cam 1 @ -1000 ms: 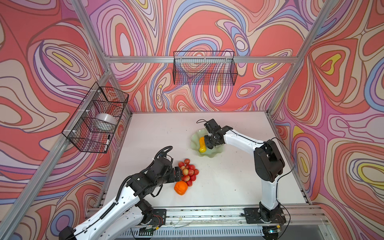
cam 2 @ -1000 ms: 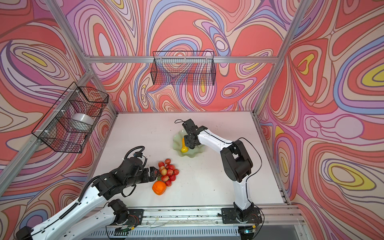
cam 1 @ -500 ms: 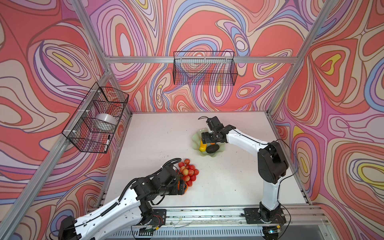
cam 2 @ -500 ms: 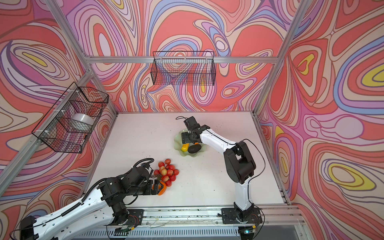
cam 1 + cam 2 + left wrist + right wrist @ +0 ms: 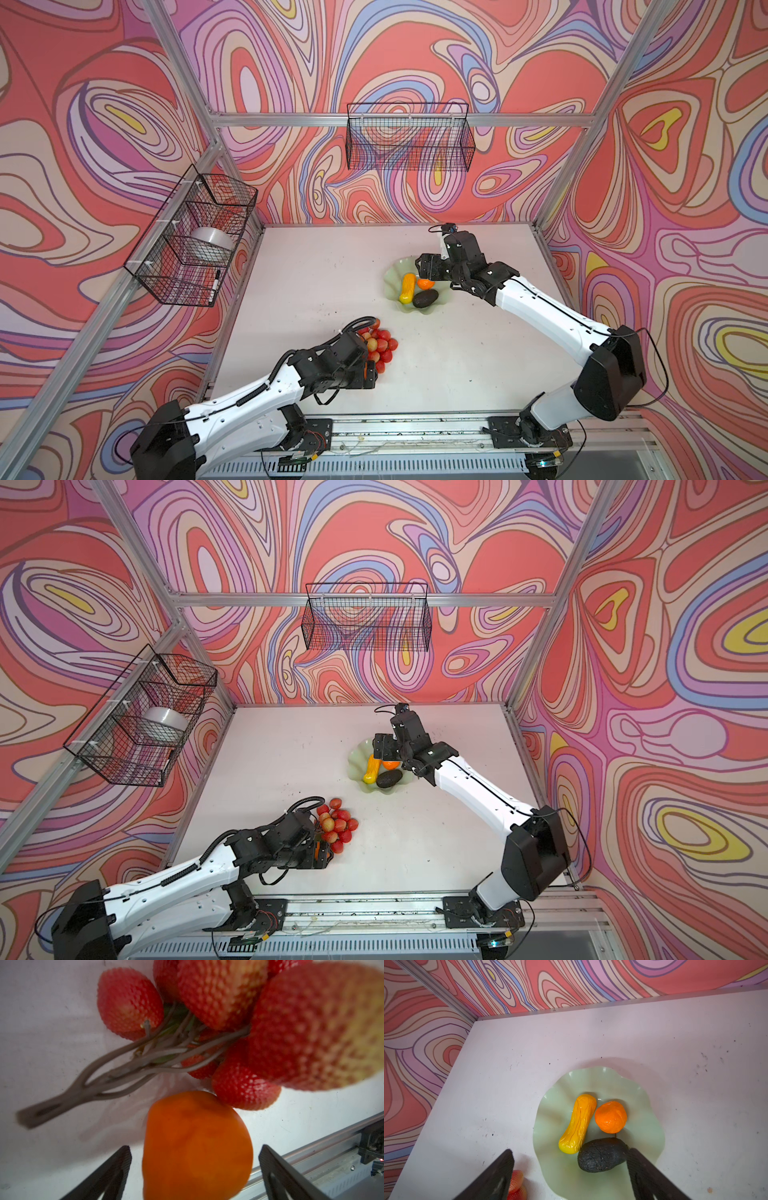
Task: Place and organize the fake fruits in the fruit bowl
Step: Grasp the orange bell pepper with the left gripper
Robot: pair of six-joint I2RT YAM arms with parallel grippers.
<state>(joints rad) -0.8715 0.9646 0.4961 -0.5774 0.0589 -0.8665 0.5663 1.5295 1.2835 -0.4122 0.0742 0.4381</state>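
Note:
The pale green fruit bowl (image 5: pixel 392 276) (image 5: pixel 548 1105) holds the ribbed yellow fruit (image 5: pixel 407 287) (image 5: pixel 578 1123), the small orange (image 5: pixel 425 284) (image 5: pixel 611 1117) and the dark avocado (image 5: pixel 425 298) (image 5: pixel 602 1157). My right gripper (image 5: pixel 430 270) (image 5: pixel 570 1151) hangs open over the bowl's far side, holding nothing; one fingertip overlaps the avocado's end. The red-pink grapes (image 5: pixel 380 345) (image 5: pixel 228 1001) lie on the table near the front. Touching them is the lumpy orange fruit (image 5: pixel 197 1147). My left gripper (image 5: pixel 368 374) (image 5: pixel 194 1149) is open around it, with a gap on each side.
A wire basket (image 5: pixel 191 245) on the left wall holds a white bowl (image 5: pixel 210 245) and a marker (image 5: pixel 216 282). Another wire basket (image 5: pixel 409 137) hangs on the back wall. The arms' metal rail (image 5: pixel 415 424) runs along the table's front edge.
My right gripper opened, left the avocado in the bowl and drew back toward the far side. My left gripper moved from beside the grapes' stem to straddle the lumpy orange fruit.

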